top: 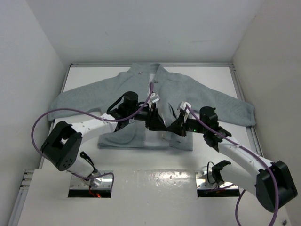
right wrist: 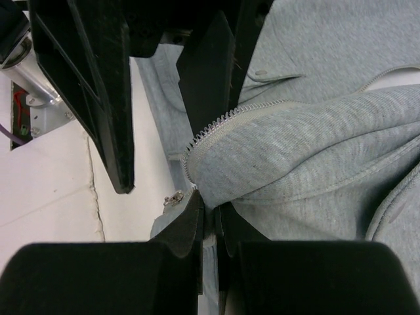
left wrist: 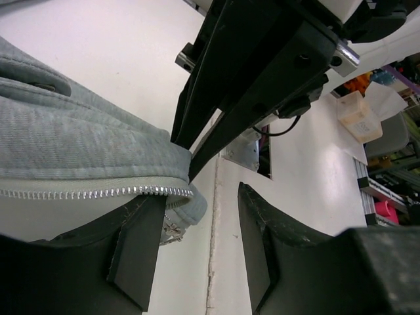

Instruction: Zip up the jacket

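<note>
At the near hem, the right pincer (right wrist: 210, 213) was pressed together on a fold of the jacket (top: 207, 99), right where one row of zipper teeth (left wrist: 79, 193) ended. The left pincer (left wrist: 197, 220) hung just beside it, its fingers spread with nothing between them. The small metal slider (left wrist: 172, 231) sat close against one finger.

The step in hand looked like the left pincer taking the zipper edge from the right. To do it well, the right pincer should keep the hem taut and low. The left should close squarely on the zipper edge rather than on the soft fleece, which would likely bunch and slip. It should then have a firm hold before the right lets go.

Beyond the two pincers the jacket lay front-up on the desk (top: 80, 75), with its sleeves spread to both sides and its collar at the far edge. The desk was white and smooth, with a thin seam (left wrist: 213, 249) running across it. Plain white walls (top: 28, 56) closed it in on three sides.
</note>
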